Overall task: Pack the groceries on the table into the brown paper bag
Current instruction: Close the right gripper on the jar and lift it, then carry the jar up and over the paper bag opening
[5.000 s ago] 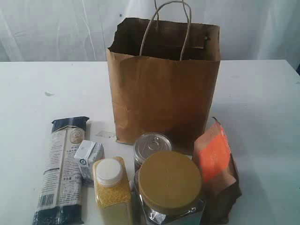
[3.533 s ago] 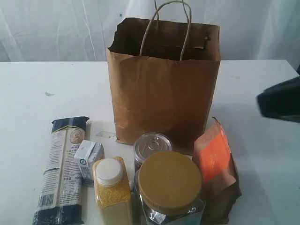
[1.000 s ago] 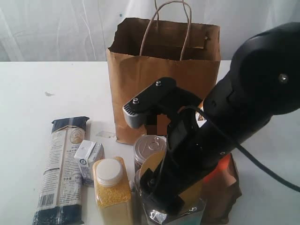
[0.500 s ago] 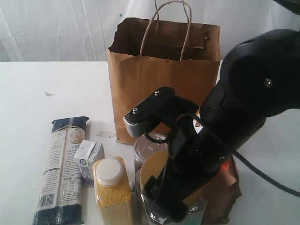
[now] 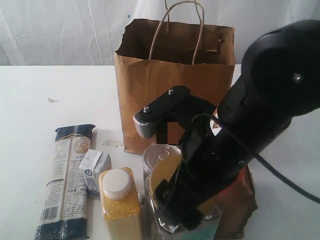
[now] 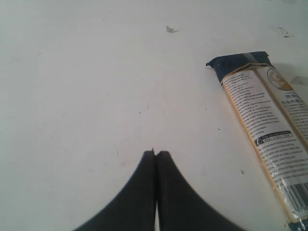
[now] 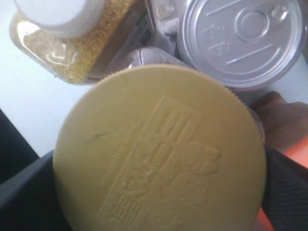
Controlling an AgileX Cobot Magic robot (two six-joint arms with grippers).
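Note:
The brown paper bag (image 5: 170,95) stands upright and open at the back of the white table (image 5: 40,100). In front of it lie the dark-blue pasta packet (image 5: 65,180), the small white carton (image 5: 95,170), the yellow-grain jar (image 5: 119,200), the silver-topped tin (image 5: 157,155), the gold-lidded jar (image 5: 162,175) and the brown pouch (image 5: 245,200). My right gripper (image 7: 159,192) is down over the gold lid (image 7: 159,144), jaws wide, one finger (image 7: 24,192) on each side of it. My left gripper (image 6: 155,153) is shut and empty over bare table beside the pasta packet (image 6: 264,130).
The right arm's black body (image 5: 270,100) hides most of the pouch and the bag's right corner. The tin (image 7: 240,38) and the grain jar (image 7: 62,33) stand tight against the gold-lidded jar. A white curtain hangs behind the table.
The right arm came in from the right to the gold-lidded jar, its fingers now round the lid. That jar has risen slightly; the other groceries and the left gripper have not moved.

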